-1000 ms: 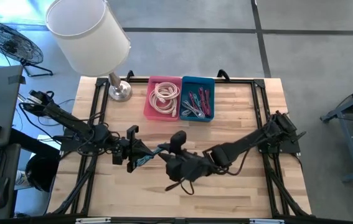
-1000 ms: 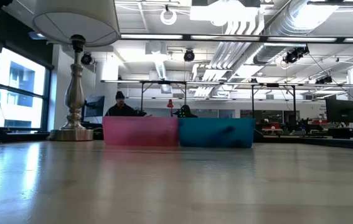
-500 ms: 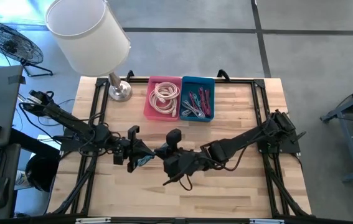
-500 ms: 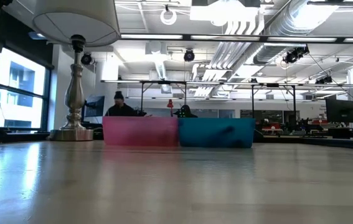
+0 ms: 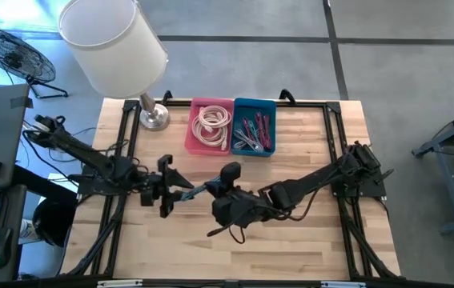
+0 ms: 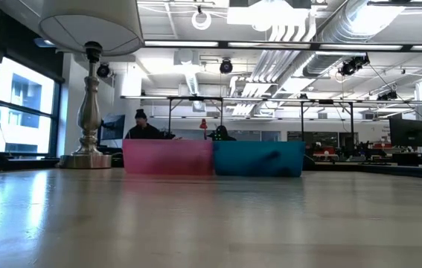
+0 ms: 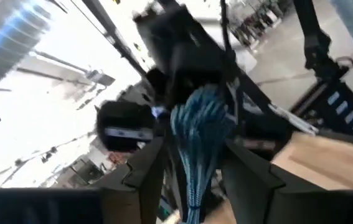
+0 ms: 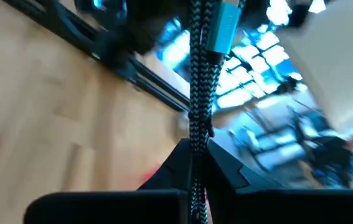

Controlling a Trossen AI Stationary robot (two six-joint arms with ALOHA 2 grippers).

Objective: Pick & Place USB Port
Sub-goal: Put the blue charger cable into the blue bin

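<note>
Your right gripper (image 5: 213,190) is clenched on the blue-and-black braided USB cable (image 8: 198,118); in its wrist view the two dark fingers (image 8: 170,165) pinch the braid tight, with the teal metal plug (image 8: 221,28) beyond them. Your left gripper (image 5: 180,189) stands half apart, its fingers (image 7: 148,171) flanking the bunched blue braid (image 7: 200,127) without clamping it, so the hand-over looks nearly done.

Both grippers meet above the middle of the pale wooden table (image 5: 291,240), the cable stretched between them. The pink plastic bin (image 5: 191,128) holding coiled pale cable and the blue plastic bin (image 5: 273,132) holding mixed cables sit side by side at twelve o'clock from the grippers. A silver lamp base (image 5: 154,118) stands at eleven o'clock, under a white shade.

Watch the loose tail: if you pull the arms apart quickly, the braid may snag on the left fingers and tug the plug askew in the thin right pinch.

Compared with a second ago, the left gripper has let go and shifted slightly toward twelve o'clock, while the right has closed.
</note>
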